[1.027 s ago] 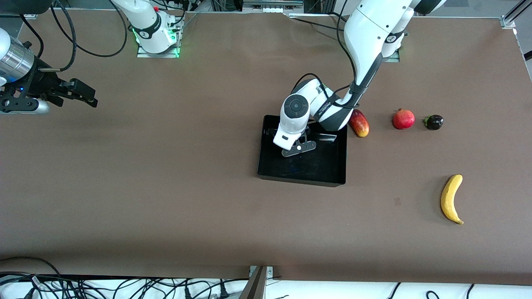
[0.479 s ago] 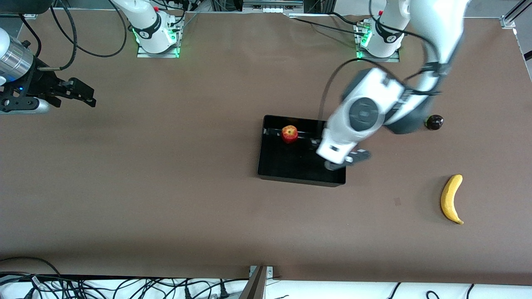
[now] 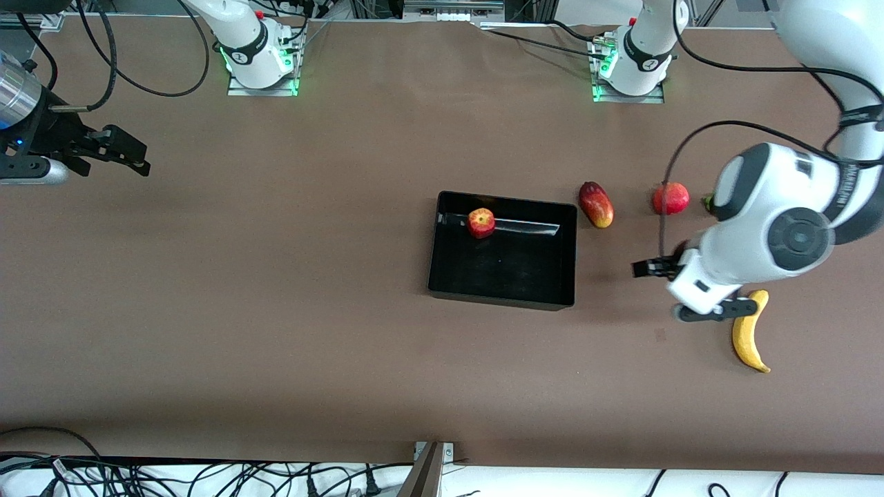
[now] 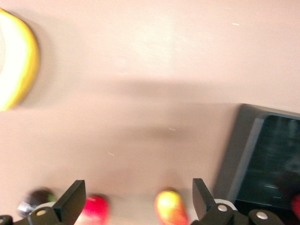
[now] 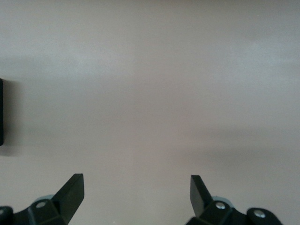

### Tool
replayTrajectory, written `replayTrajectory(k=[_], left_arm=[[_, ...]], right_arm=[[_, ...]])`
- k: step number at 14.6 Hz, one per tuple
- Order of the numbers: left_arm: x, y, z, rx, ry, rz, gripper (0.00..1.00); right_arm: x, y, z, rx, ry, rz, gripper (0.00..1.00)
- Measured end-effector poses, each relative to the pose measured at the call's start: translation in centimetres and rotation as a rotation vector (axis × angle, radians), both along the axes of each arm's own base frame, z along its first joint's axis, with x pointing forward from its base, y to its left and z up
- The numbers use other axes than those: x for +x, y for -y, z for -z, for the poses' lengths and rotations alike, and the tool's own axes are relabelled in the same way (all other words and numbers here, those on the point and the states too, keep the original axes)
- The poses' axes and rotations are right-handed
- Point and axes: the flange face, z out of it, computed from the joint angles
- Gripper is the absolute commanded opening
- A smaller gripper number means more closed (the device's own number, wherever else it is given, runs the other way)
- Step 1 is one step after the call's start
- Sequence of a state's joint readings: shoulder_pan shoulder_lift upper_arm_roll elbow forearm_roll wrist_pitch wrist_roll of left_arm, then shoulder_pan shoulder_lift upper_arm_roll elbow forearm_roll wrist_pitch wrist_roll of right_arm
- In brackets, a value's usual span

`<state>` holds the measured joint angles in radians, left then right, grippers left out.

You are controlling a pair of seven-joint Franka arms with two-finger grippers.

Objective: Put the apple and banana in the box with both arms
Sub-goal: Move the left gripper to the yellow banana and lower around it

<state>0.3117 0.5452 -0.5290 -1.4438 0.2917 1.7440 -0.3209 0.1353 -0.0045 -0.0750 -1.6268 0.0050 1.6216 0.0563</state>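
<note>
The apple [image 3: 481,222] lies in the black box [image 3: 503,279], near the wall closest to the robot bases. The banana [image 3: 749,338] lies on the table toward the left arm's end, nearer to the front camera than the other fruit. My left gripper [image 3: 704,304] hangs over the table right beside the banana's upper end, and its finger partly covers the banana just below that tip. In the left wrist view the gripper [image 4: 138,201] is open and empty, with the banana [image 4: 16,61] and box [image 4: 267,159] in sight. My right gripper [image 3: 135,155] waits open and empty [image 5: 136,192] at the right arm's end.
A red-yellow mango [image 3: 597,204] lies just beside the box. A red pomegranate [image 3: 670,198] lies past it, toward the left arm's end. A dark fruit [image 3: 707,202] beside the pomegranate is mostly hidden by the left arm. Cables run along the table's near edge.
My left gripper let go of the apple in the box, then swung away toward the left arm's end to beside the banana. The right gripper shifted only slightly.
</note>
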Motion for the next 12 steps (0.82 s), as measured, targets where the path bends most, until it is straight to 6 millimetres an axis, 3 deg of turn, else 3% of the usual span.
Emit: replayTrajectory(k=[3,6,9,12], left_arm=[[1.9,-8.3,2.0,0.005,0.077,0.096,1.0],[3.3,-14.6,6.8,0.0,0.139,0.185,1.0],[4.0,-18.5,12.0,-0.015,0.196,0.262,1.0],[3.9,-20.2,16.2,-0.008,0.203,0.318,1.0]], right_arm=[[0.0,0.1,0.0,0.0,-0.001,0.002,1.0],[0.1,0.1,0.1,-0.001,-0.002,0.002,1.0],[0.2,0.0,0.1,-0.001,-0.002,0.0,1.0],[0.2,-0.2,0.2,-0.001,-0.003,-0.003,1.0]])
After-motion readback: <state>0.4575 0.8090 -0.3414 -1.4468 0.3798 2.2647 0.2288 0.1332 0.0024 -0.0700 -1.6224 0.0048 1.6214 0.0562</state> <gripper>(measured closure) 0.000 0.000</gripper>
